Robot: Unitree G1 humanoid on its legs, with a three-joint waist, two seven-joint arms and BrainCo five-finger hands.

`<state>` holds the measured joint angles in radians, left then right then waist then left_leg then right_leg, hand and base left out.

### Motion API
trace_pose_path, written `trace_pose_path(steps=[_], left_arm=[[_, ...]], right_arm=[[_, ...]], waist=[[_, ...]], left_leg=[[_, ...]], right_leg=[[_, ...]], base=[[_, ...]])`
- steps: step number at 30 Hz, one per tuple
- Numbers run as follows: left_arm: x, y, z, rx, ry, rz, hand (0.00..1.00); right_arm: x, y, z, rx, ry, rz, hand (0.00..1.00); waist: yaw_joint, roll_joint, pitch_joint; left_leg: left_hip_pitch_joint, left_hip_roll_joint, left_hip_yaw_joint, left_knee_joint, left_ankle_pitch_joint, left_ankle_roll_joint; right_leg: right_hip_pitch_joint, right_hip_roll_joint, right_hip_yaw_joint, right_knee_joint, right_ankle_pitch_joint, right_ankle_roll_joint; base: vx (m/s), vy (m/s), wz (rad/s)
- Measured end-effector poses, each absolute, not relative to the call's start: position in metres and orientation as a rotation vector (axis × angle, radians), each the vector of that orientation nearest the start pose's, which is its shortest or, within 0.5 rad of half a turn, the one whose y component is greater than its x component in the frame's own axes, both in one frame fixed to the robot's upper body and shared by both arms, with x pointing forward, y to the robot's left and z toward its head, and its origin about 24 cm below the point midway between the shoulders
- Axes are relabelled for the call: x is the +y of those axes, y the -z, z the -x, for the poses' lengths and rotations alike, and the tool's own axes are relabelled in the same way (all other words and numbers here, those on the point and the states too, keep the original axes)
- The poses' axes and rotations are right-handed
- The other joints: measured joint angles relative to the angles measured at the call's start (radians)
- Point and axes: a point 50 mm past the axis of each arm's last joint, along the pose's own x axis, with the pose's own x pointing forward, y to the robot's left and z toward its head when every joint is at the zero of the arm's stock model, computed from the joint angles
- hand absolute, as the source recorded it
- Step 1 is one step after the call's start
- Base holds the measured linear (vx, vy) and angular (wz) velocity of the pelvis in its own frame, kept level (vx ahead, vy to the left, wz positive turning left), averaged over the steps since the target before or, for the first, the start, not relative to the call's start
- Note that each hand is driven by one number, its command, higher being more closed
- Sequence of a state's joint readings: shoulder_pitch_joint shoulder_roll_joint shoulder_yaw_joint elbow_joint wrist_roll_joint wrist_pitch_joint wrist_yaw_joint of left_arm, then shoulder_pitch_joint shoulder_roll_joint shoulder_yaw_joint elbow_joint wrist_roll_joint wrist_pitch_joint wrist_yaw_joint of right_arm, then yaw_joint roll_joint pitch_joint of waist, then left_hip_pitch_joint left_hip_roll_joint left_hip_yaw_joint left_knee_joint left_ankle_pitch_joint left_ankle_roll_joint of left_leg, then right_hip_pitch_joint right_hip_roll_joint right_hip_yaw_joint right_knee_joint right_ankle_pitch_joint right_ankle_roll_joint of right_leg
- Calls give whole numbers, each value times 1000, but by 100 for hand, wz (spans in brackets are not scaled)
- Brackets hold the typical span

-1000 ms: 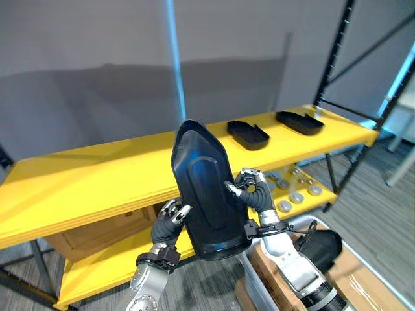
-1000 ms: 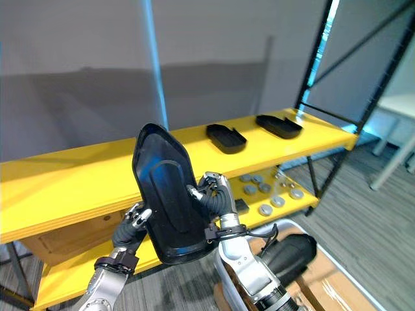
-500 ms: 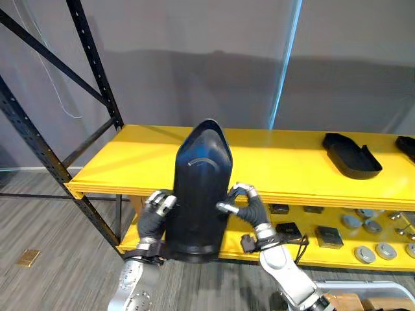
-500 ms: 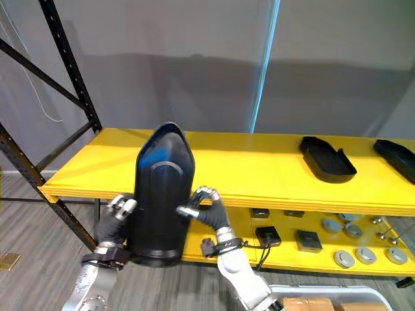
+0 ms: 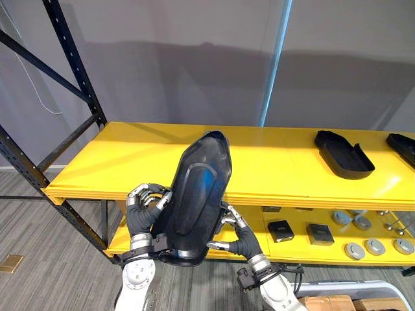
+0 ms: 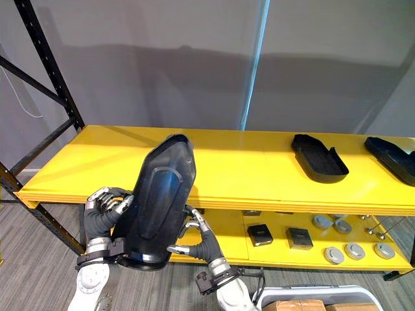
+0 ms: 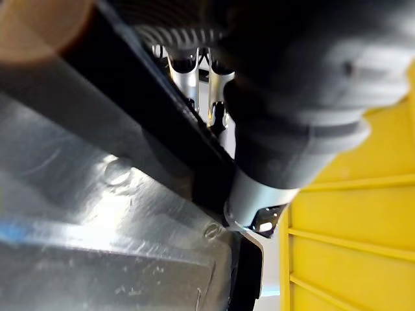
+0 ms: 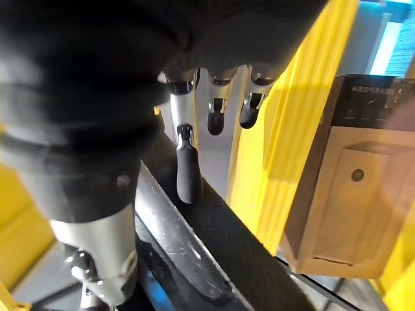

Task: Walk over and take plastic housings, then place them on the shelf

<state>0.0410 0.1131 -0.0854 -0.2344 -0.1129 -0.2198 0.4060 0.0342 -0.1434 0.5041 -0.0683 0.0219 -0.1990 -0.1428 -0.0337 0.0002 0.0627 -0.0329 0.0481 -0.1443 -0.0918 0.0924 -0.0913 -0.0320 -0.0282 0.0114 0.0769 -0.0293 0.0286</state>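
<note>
- Grey wall and a vertical blue light strip (image 5: pixel 274 65) back a black steel rack (image 5: pixel 72 68) with a yellow upper shelf (image 5: pixel 110 165) and a yellow lower shelf (image 5: pixel 295 249).
- I hold a large black plastic housing (image 5: pixel 194 194) between both hands, in the air in front of the upper shelf's front edge. Its narrow end leans up and to my right, over the yellow board.
- My left hand (image 5: pixel 144 206) is on the housing's left side near the broad lower end, fingers curled round its rim.
- My right hand (image 5: pixel 237 238) is on the lower right side, with the fingers (image 8: pixel 186 172) and thumb spread wide at the housing's edge.
- A second housing (image 5: pixel 343 154) lies on the upper shelf well to the right, and a third housing (image 5: pixel 403 146) lies at the far right.
- Small black boxes (image 5: pixel 281 230) and round silver discs (image 5: pixel 375 246) sit on the lower shelf.
</note>
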Motion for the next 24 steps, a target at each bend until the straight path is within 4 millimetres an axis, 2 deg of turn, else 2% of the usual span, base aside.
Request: trace_pose_path(steps=[4,5,9,13,15,18,21,24], left_arm=[[165,-104,-234,-391,-339,113,100],[164,-103,-234,-389,-352,121,100],[173,-92,-240,-341,-433,113,100],[183,-91,-252,-325,-539,127,100],[191,-96,-257,-343,-616,155,100],[193,-103,-262,-366,-646,171,100],[195,-105,-263,-378,-672,180,100],[199,-108,-263,-386,-701,186,100]], right_arm=[[-66,-58,-219,-203,-333,37,0],[-69,-63,-218,-228,-311,32,0],[-91,-86,-219,-334,-150,3,0],[-108,-88,-210,-351,-45,-11,0],[-119,-87,-206,-344,-1,-6,0],[-131,-90,-206,-361,62,7,0],[-146,-95,-206,-386,155,25,0],[-158,-99,-205,-409,249,48,0]], waist=[[-13,1,-32],[-19,1,-39],[-47,0,-53],[-57,-1,-45],[-64,4,-33],[-76,5,-19],[-95,19,-12],[-110,23,-9]], left_leg=[[0,1,6,0,8,2],[-1,1,7,0,9,4],[-4,0,12,20,9,4],[-30,-2,36,99,-26,-3],[-36,8,80,114,-54,-4],[-32,21,136,102,-49,1],[19,27,206,-1,-13,3],[37,30,263,0,7,1]], right_leg=[[-1,1,1,-10,2,1],[-1,1,1,-13,4,3],[6,0,4,-17,16,-1],[13,-2,22,-14,20,-3],[15,0,36,-14,24,-4],[8,0,48,-17,31,-1],[-2,-3,68,-31,31,13],[-2,-2,113,-35,38,23]], base=[[-34,1,-4],[0,0,0],[9,2,-2],[-16,15,-11],[-64,22,-16],[-67,14,-15],[13,13,-23],[58,50,-40]])
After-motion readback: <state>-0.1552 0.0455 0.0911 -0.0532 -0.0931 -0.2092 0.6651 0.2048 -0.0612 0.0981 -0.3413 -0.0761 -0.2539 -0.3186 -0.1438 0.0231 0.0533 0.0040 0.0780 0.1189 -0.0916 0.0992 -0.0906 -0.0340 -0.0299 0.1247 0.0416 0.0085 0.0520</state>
